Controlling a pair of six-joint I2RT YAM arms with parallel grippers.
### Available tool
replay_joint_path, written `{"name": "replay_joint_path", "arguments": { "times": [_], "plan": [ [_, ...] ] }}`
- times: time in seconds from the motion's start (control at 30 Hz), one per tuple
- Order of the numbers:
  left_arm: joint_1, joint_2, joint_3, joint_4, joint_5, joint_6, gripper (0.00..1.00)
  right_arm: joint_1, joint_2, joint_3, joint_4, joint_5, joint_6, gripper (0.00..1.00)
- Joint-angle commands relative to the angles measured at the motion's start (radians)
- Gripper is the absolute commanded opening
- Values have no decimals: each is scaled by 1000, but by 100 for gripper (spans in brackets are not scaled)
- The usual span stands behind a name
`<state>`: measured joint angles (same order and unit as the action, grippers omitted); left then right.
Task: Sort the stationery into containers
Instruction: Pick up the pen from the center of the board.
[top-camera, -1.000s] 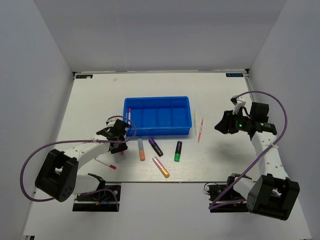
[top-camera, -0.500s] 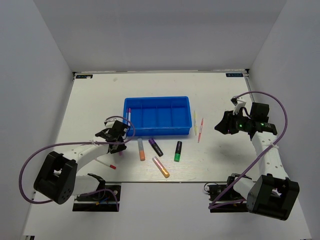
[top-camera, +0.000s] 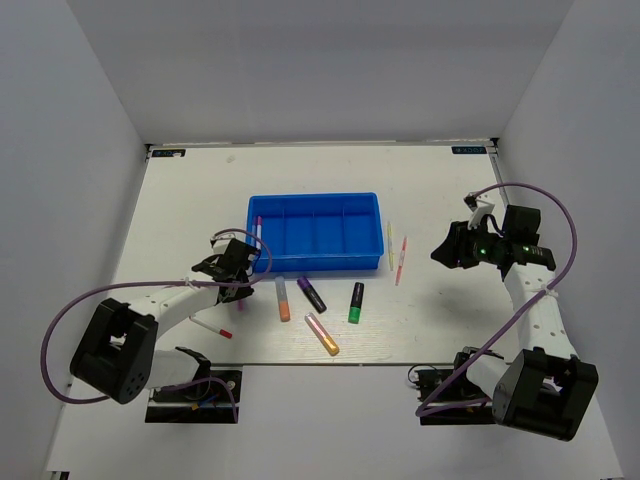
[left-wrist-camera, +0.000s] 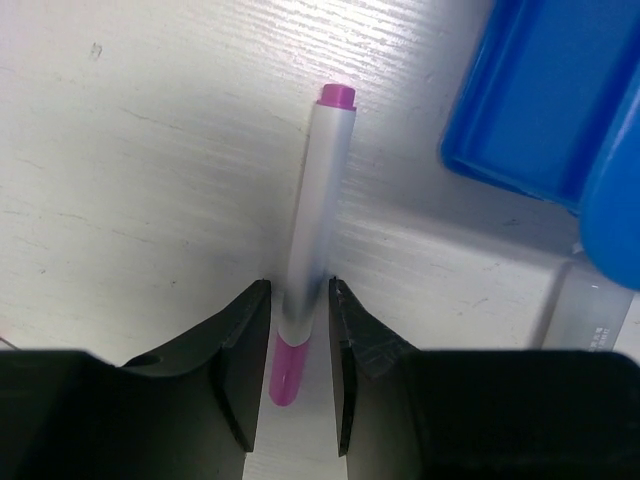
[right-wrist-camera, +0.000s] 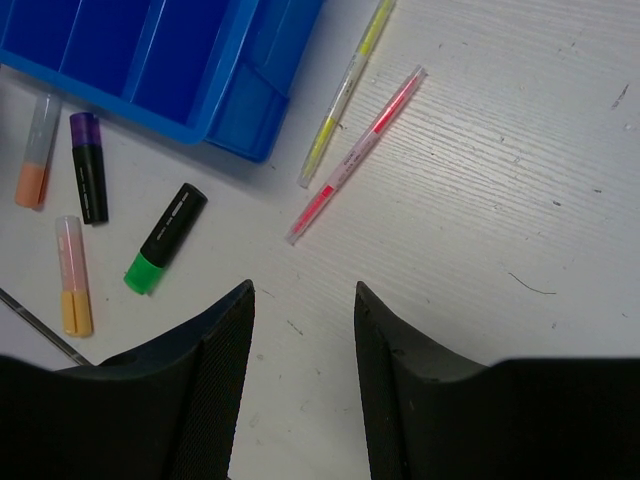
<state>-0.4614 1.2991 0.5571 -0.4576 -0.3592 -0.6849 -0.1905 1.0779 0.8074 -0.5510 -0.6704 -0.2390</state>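
Two arms work a white desk (top-camera: 190, 200) strewn with stationery, the bright blue tray (top-camera: 320, 262) sitting at its middle. The left tool (left-wrist-camera: 298, 290) is down at desk level by the tray's near-left corner, its two fingers (left-wrist-camera: 240, 340) part open on either side of the purple pen (left-wrist-camera: 315, 220), a pale barrel with purple ends that lies flat on the desk just outside the tray. The right tool (right-wrist-camera: 302, 290) hovers over the desk to the right of the tray, its fingers spread apart with nothing between them. Below it the yellow pen (right-wrist-camera: 345, 95) and the pink pen (right-wrist-camera: 360, 150) lie close beside each other near the tray's right end. Along the tray's near side lie the orange highlighter (right-wrist-camera: 38, 150), the purple highlighter (right-wrist-camera: 88, 165) and the green highlighter (right-wrist-camera: 165, 240), with the pink-and-orange highlighter (right-wrist-camera: 70, 275) nearer the arms. The white pen with red cap (top-camera: 212, 326) lies near the left arm.
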Motion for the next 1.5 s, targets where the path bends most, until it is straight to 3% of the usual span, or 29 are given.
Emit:
{"name": "replay_joint_path", "arguments": {
  "times": [0.0, 0.6, 0.73, 1.03, 1.47],
  "plan": [
    [4, 88, -94, -49, 118, 15, 40, -9, -13, 30, -4, -31, 6, 48],
    [-5, 98, -108, -179, 101, 38, 36, -23, -26, 35, -1, -47, 17, 48],
    [-13, 118, -77, -204, 95, 36, 29, -24, -29, 35, -1, -54, 17, 48],
    [-14, 117, -71, -228, 100, 25, 0, -32, -33, 35, -7, -64, 17, 48],
    [-36, -148, 52, -423, 42, -4, 0, -41, -33, 35, -3, -75, 21, 48]
  ]
}}
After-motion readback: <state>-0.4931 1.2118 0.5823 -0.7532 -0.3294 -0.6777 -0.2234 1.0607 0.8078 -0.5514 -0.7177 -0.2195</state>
